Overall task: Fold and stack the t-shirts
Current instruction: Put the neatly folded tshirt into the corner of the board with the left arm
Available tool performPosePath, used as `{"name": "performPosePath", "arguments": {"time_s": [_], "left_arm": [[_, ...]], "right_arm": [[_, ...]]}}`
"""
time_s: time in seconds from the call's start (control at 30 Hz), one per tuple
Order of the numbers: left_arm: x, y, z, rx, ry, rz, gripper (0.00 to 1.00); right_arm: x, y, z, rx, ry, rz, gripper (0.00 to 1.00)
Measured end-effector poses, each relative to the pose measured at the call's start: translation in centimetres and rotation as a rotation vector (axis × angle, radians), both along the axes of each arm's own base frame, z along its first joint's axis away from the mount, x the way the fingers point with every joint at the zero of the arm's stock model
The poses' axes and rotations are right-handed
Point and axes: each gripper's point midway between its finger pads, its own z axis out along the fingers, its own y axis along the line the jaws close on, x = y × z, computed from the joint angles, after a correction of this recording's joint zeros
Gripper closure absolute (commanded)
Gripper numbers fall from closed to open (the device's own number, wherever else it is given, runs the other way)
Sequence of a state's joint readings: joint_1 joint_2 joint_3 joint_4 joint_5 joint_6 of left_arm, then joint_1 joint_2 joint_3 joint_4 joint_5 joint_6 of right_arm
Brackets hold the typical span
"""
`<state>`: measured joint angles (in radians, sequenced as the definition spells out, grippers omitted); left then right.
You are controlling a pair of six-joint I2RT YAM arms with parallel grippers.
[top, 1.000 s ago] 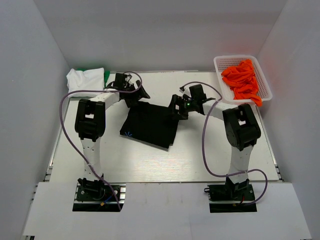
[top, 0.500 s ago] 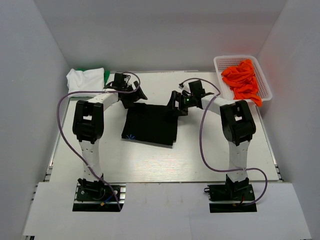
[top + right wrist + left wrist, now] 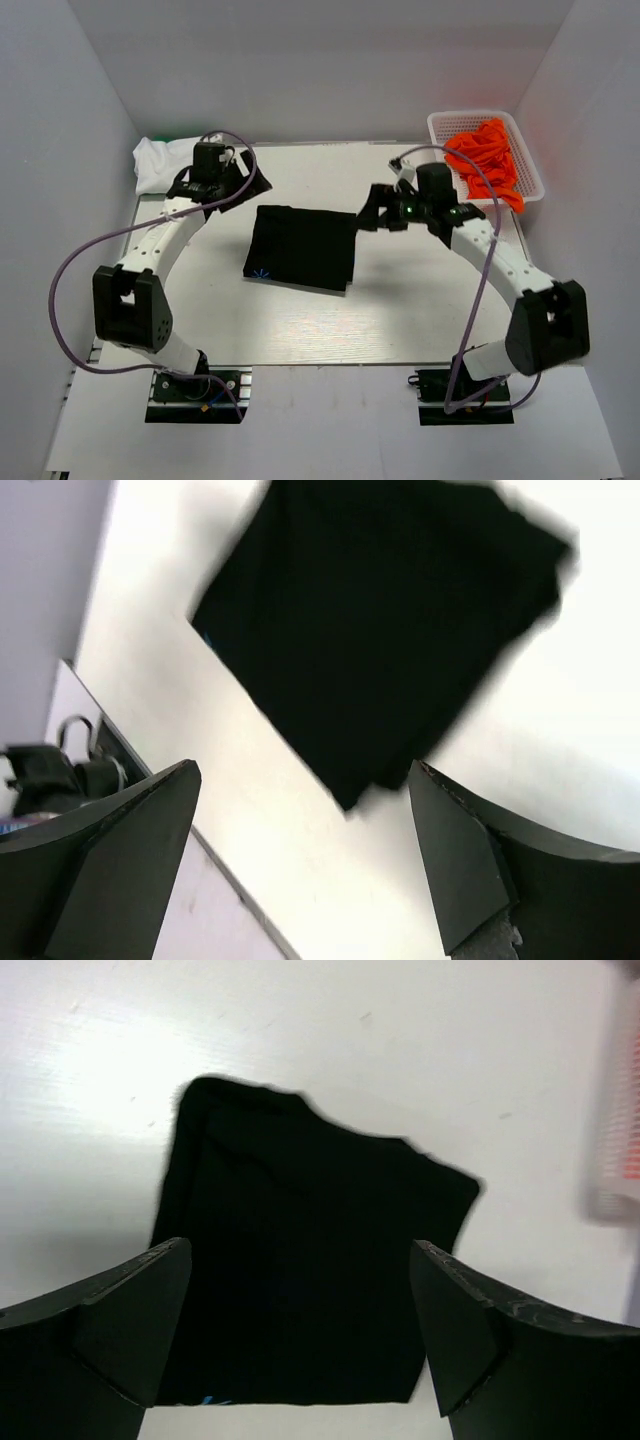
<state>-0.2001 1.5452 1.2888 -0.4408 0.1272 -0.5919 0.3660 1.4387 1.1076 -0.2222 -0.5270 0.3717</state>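
Both arms have swung outward since half a second ago, and their pincers have drawn off the folded black cloth t-shirt (image 3: 302, 247). It lies flat on the white table (image 3: 400, 320), with a small pale mark (image 3: 259, 270) at its near left corner. The left gripper (image 3: 300, 1248) hangs off the shirt's far left corner, fingers spread with nothing between them. The right gripper (image 3: 305, 770) hangs just beside the far right corner, likewise apart and empty. Farther right of the shirt, a white plastic mesh basket (image 3: 437, 126) holds crumpled bright orange shirts (image 3: 485, 160). Far left lies a folded white shirt (image 3: 160, 160), seen only from overhead. The left wrist view catches the basket as a blur; the right wrist view shows the table's near edge.
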Motion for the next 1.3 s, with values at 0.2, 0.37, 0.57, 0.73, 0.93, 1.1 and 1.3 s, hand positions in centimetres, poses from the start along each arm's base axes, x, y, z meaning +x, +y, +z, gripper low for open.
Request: {"name": "performPosePath", "arguments": {"time_s": [0.2, 0.37, 0.57, 0.73, 0.93, 1.1, 1.3], "left_arm": [[-2.7, 1.1, -9.6, 0.129, 0.254, -0.034, 0.05], [-7.4, 2.1, -15.3, 0.195, 0.446, -0.059, 0.07], [-7.3, 0.8, -16.7, 0.221, 0.441, -0.108, 0.10], [-6.3, 0.0, -17.5, 0.294, 0.438, -0.117, 0.19], [-5.3, -0.5, -18.0, 0.347, 0.425, -0.105, 0.49], [-4.6, -1.9, -18.0, 0.296, 0.413, -0.131, 1.00], [-3.0, -2.5, -17.6, 0.306, 0.416, -0.147, 1.00]], "right_arm": [[-5.2, -2.7, -3.6, -0.075, 0.101, -0.032, 0.10], [-6.9, -3.8, -2.4, -0.081, 0.058, -0.050, 0.10], [-7.9, -4.9, -2.9, -0.121, 0.064, -0.077, 0.10], [-8.7, -5.7, -4.2, -0.152, 0.091, -0.098, 0.10], [-8.8, -6.0, -4.1, -0.160, 0.083, -0.112, 0.10], [-8.7, -6.3, -4.2, -0.173, 0.077, -0.125, 0.10], [-8.6, -6.6, -4.5, -0.192, 0.081, -0.141, 0.10]]}}
